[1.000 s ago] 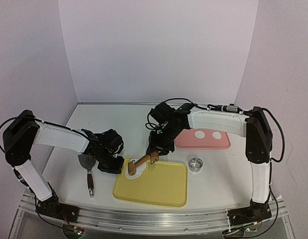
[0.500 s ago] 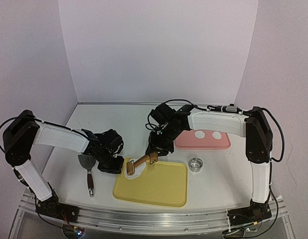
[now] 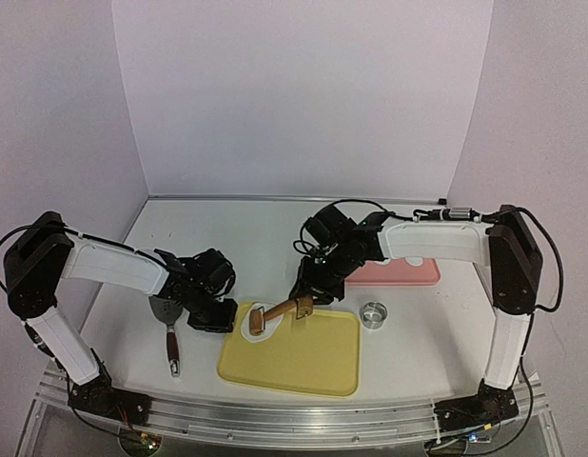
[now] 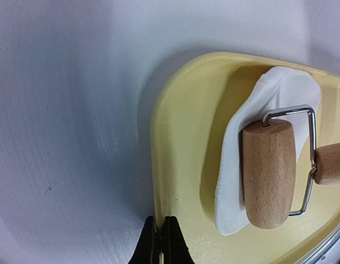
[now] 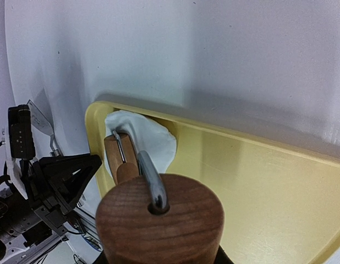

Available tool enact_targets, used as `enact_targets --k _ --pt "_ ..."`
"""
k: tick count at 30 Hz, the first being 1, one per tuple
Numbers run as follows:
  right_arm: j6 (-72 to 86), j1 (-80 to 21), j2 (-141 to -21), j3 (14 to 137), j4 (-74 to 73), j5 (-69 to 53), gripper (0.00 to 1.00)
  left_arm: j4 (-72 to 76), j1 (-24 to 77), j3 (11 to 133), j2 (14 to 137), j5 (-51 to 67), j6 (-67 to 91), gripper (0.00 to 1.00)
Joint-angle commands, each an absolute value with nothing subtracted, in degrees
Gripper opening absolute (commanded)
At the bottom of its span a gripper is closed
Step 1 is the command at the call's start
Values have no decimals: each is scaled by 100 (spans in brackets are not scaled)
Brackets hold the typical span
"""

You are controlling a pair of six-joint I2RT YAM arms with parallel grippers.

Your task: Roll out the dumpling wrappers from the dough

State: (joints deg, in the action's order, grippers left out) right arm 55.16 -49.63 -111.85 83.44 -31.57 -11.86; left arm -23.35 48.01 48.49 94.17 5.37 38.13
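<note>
The dough lies in the far-left corner of the yellow tray, only partly flattened under the rolling pin. The right jaws clasp the pin's handle and the left jaws, pinched shut, hold the tray's left rim, so I judge that more rolling and cutting with the ring cutter remain. Since the earlier frame the pin has shifted slightly right, and the right arm now hides the two dumpling wrappers on the pink tray.

The right pincer has pulled the rolling pin rightward, its arm now overhanging the pink tray.
</note>
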Motion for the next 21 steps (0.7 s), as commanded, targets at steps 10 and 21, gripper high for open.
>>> enact_targets --k 10,21 --pt "5546 -4501 -11367 7288 -5464 798 0 -2464 4820 4823 9235 432 3904 0" --pt "5572 -4395 -11091 7025 -5476 861 0 -2463 4816 4815 9255 414 3914 0"
